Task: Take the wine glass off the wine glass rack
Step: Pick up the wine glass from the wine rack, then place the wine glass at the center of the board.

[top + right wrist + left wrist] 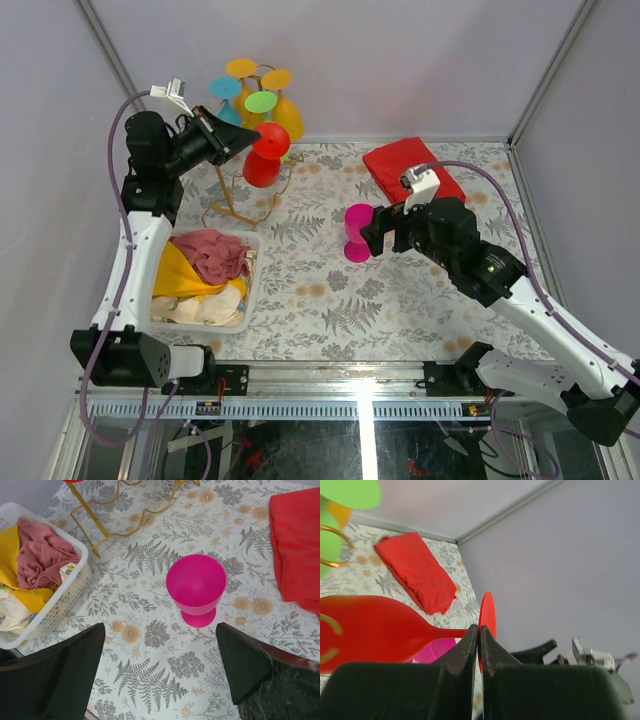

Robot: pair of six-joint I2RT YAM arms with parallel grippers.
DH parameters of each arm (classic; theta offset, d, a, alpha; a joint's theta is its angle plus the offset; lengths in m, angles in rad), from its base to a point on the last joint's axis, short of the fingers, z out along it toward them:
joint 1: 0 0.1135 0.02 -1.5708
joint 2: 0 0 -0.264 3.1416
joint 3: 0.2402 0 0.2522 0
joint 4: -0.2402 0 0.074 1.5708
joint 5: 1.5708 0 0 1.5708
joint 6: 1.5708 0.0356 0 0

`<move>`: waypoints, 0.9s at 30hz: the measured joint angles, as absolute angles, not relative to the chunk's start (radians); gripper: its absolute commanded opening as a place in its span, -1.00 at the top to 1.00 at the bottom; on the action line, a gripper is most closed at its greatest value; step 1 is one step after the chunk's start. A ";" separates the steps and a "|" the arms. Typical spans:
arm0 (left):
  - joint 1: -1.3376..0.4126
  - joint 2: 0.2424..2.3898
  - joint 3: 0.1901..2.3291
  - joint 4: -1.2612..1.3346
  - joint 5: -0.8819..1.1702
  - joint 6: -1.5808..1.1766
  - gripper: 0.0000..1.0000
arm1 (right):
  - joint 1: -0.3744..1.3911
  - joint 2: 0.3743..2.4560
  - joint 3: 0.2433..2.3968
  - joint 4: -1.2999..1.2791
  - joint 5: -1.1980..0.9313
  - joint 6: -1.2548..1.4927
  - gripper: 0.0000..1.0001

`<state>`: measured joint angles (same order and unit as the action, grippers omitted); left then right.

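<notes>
**Q:** Top view: where is the glass to be taken?

**A:** The red wine glass (pixel 265 160) is at the upper left of the frame, foot uppermost, against the gold wine glass rack (pixel 228 200). The rack's top carries other coloured glasses (pixel 261 101). The left arm (pixel 150 150) reaches the red glass from the left. Whether the glass hangs on a hook cannot be told. A pink glass (pixel 358 232) stands upright mid-desk, just in front of the right arm (pixel 470 250). A red cloth (pixel 412 170) lies at the upper right. A white basket (pixel 200 322) of cloths sits on the patterned desk (pixel 320 300) at the lower left.

**Q:** Left wrist view: how do the jaws stand?

**A:** The left jaws are closed together on the red glass's foot disc. The bowl fills the left of the frame, with gold wire curving at its edge.

**Q:** Right wrist view?

**A:** The right jaws are spread wide and hold nothing; one finger (pixel 60 675) sits at each lower corner. The pink glass stands upright at centre frame, apart from both fingers. The basket is at the left edge and the rack's foot at the top.
</notes>
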<state>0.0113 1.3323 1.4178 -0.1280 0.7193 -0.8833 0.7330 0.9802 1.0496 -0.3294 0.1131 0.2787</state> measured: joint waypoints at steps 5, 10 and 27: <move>-0.084 1.244 1.364 -0.129 0.738 -0.829 1.00 | 0.733 0.978 1.050 -0.300 0.091 0.288 -0.99; -0.196 1.116 1.245 -0.128 0.707 -0.789 1.00 | 0.733 0.929 1.011 -0.222 0.049 0.289 -0.99; -0.392 0.733 0.852 -0.097 0.629 -0.722 1.00 | 0.733 0.862 0.945 -0.031 -0.129 0.386 -0.92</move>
